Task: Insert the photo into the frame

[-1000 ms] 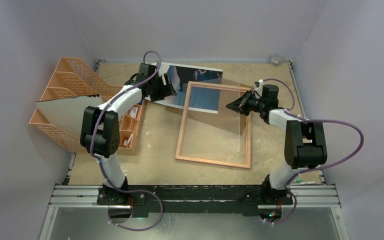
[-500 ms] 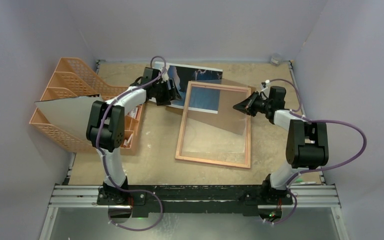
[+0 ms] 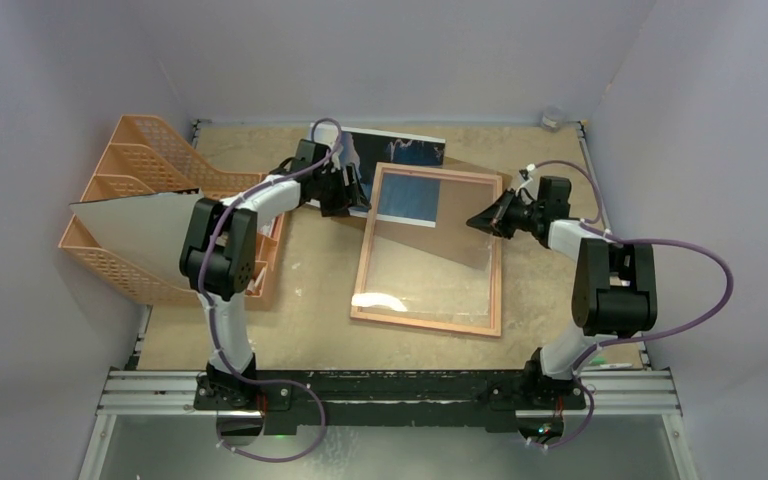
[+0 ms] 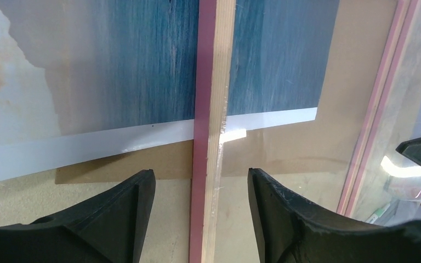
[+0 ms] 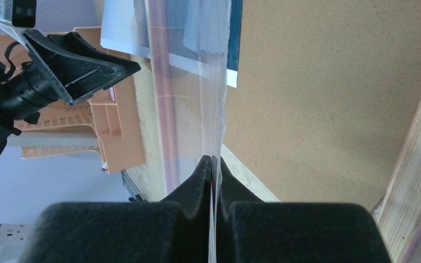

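Left gripper (image 4: 200, 186), wide, straddles the frame (image 4: 214, 82) at 11 o'clock; right gripper (image 5: 212, 164) pinches the pane (image 5: 192, 82). A hard clamp may skew your frame.

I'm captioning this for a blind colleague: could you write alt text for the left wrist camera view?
The left gripper, open, straddles one side rail of the frame, pink edge beside pale wood, with a gap on either side. Beyond it, the photo, blue sea with a white border, overlaps a brown backing board on the table.
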`<state>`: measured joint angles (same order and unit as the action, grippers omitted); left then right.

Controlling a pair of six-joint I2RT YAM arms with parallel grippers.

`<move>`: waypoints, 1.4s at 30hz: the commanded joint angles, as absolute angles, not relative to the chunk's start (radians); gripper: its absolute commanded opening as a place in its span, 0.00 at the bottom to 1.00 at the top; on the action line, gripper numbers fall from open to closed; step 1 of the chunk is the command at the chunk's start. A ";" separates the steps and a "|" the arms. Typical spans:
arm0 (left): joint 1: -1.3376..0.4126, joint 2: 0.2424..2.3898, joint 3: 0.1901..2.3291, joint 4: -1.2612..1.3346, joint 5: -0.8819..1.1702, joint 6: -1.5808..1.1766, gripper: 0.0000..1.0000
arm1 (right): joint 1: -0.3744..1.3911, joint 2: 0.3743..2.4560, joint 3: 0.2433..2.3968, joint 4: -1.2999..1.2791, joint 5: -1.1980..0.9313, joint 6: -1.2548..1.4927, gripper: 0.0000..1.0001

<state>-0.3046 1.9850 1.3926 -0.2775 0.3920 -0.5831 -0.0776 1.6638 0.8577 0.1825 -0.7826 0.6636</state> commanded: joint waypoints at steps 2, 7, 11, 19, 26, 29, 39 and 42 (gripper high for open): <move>-0.322 2.018 1.429 -0.259 0.419 -0.563 0.64 | -0.090 1.689 0.892 0.118 -0.819 0.573 0.00; -0.341 2.052 1.454 -0.285 0.413 -0.543 0.62 | -0.092 1.737 0.931 0.085 -0.823 0.512 0.00; -0.352 2.074 1.464 -0.296 0.411 -0.532 0.62 | -0.092 1.766 0.946 0.100 -0.831 0.493 0.00; -0.368 2.086 1.470 -0.310 0.385 -0.512 0.54 | -0.092 1.787 0.960 0.084 -0.777 0.456 0.00; -0.379 2.090 1.476 -0.337 0.333 -0.494 0.49 | -0.093 1.798 0.957 0.101 -0.745 0.462 0.00; -0.384 2.091 1.477 -0.345 0.318 -0.490 0.47 | -0.093 1.805 0.956 0.100 -0.739 0.460 0.00; -0.399 2.102 1.490 -0.379 0.262 -0.476 0.45 | -0.093 1.812 0.953 0.096 -0.711 0.451 0.00; -0.403 2.103 1.491 -0.384 0.254 -0.474 0.45 | -0.092 1.813 0.943 0.116 -0.713 0.462 0.00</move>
